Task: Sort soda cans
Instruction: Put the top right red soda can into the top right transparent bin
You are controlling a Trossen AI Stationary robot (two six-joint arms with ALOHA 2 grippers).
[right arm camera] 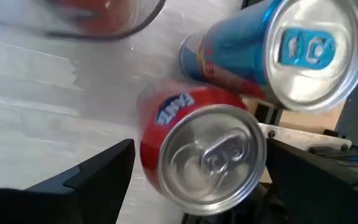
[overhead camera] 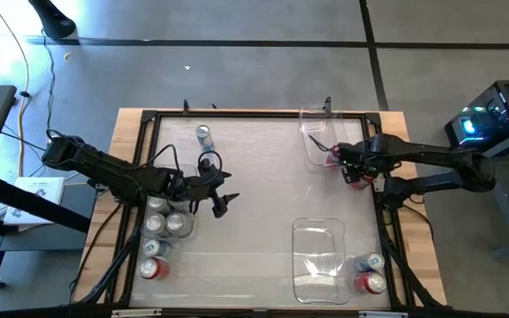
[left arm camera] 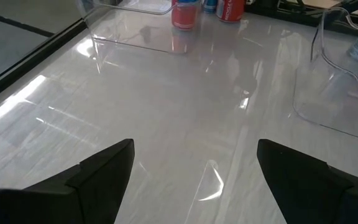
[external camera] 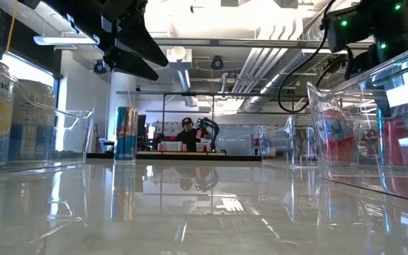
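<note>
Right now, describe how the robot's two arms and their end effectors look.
Both arms are dark, nearly black, built of jointed tubular links with thin black cables looping beside them. The left end effector ends in two black wedge-shaped fingers with flat, matte faces. The right end effector has the same two black fingers. Green indicator lights glow on one arm's housing in the low view.

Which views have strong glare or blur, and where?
Left wrist view: bright light streaks glare on the white table top. Right wrist view: the red can is smeared by blur. Low view: the glossy table mirrors ceiling lights.
</note>
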